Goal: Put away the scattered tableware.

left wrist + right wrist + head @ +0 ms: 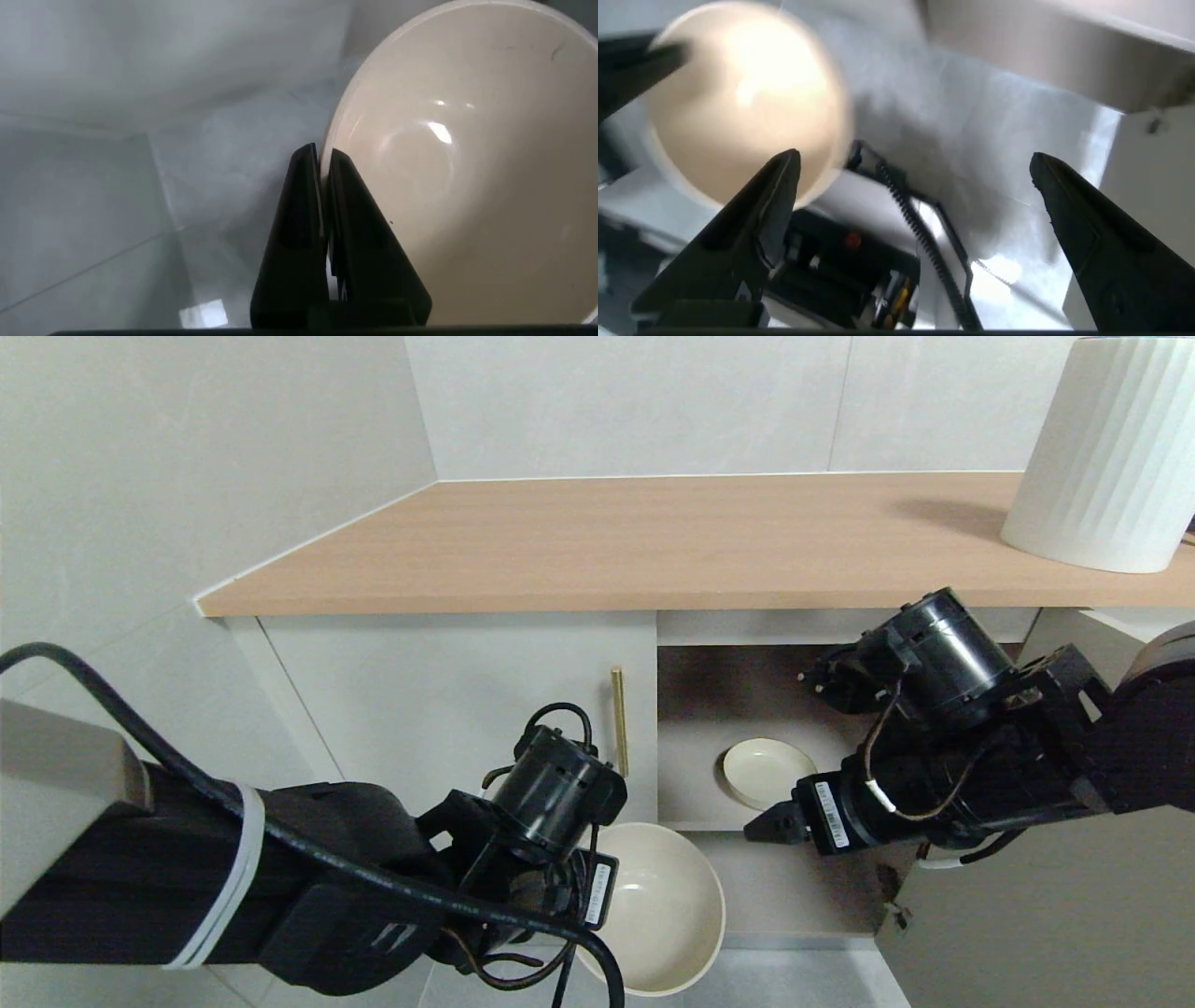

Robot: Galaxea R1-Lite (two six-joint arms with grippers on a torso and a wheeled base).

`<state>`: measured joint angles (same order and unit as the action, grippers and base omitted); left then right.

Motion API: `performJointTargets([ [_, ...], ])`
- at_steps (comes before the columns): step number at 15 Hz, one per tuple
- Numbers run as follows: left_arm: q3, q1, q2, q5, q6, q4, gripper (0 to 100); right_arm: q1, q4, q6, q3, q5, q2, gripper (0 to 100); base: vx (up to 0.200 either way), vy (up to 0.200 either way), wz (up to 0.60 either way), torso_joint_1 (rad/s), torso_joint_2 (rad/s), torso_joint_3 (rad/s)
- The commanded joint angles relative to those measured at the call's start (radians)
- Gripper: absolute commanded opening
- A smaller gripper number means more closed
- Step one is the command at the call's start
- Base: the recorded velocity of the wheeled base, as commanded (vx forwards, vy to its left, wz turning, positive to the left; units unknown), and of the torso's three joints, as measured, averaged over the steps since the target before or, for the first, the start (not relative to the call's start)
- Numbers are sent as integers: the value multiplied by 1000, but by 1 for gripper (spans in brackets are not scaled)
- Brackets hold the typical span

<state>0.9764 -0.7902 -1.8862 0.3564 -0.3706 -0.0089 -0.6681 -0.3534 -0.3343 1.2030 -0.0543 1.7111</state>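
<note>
A white ribbed canister point(1102, 448) stands at the wooden countertop's point(607, 541) right end.

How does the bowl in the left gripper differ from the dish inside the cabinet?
The bowl is deep and looks larger; the dish is shallow. The bowl is pinched at its rim by the left gripper; the dish rests on the cabinet shelf, untouched. Both are plain cream.

Nothing legible anywhere. A white sticker point(598, 893) on the left gripper point(323, 159) and a second sticker point(829, 814) on the right gripper point(913, 161) carry small dark print and bars, too fine to read.
</note>
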Motion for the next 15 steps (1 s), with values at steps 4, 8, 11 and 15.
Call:
performJointTargets([
  [4, -1, -32, -13, 33, -22, -51, 0, -57, 17, -8, 3, -4, 136, 100, 0, 0, 0, 0, 0, 0],
  [8, -8, -58, 33, 33, -25, -55, 0, -57, 65, -26, 3, -9, 183, 100, 0, 0, 0, 0, 0, 0],
  [11, -10, -64, 38, 33, -25, -55, 0, -56, 85, -29, 1, -24, 193, 100, 0, 0, 0, 0, 0, 0],
  [15, -12, -66, 35, 33, -25, -55, 0, -57, 96, -35, 0, -24, 202, 0, 0, 0, 0, 0, 0, 0],
])
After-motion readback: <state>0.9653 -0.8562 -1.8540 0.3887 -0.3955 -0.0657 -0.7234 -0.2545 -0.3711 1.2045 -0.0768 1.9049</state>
